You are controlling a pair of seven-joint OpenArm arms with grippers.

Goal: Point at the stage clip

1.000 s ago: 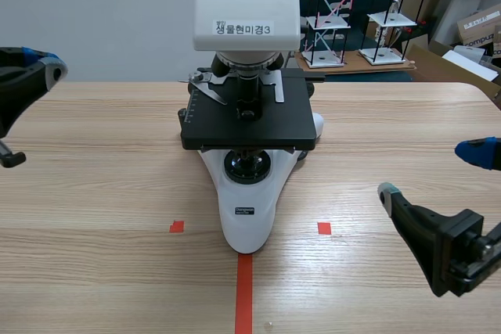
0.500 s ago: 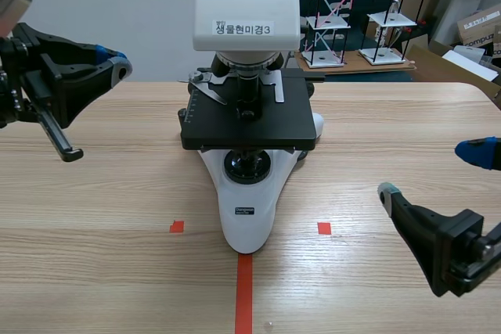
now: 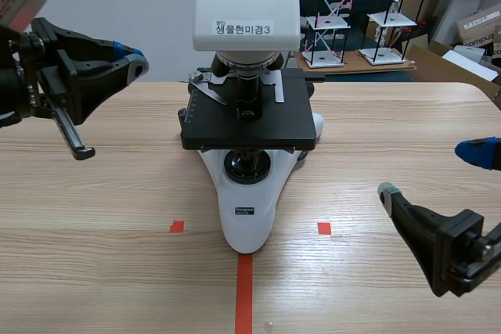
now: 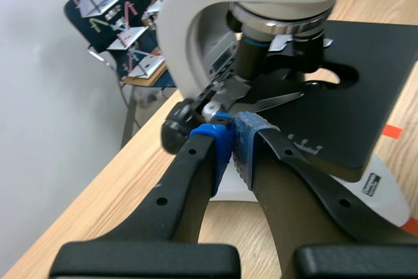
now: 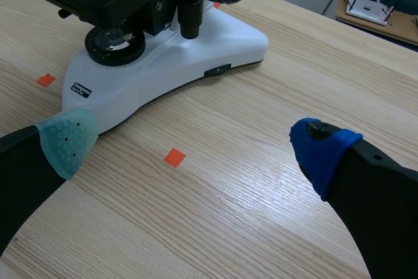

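Left gripper (image 3: 135, 61) closed and raised; right gripper (image 3: 432, 171) spread and low.
The left gripper is held high at the left side, its arm angled inward, its blue pads (image 4: 221, 151) pressed together on nothing. The right gripper is set low at the right side, fingers wide apart, one pad grey-green, the other blue.

A pale wall (image 3: 117, 5) backs the wooden table (image 3: 102, 193), wire racks (image 3: 326, 22) beyond.

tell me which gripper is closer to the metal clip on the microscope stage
Left. The left gripper, shut, hangs raised beside the stage, the clip just ahead of its tips. The right gripper sits open and low, well away.
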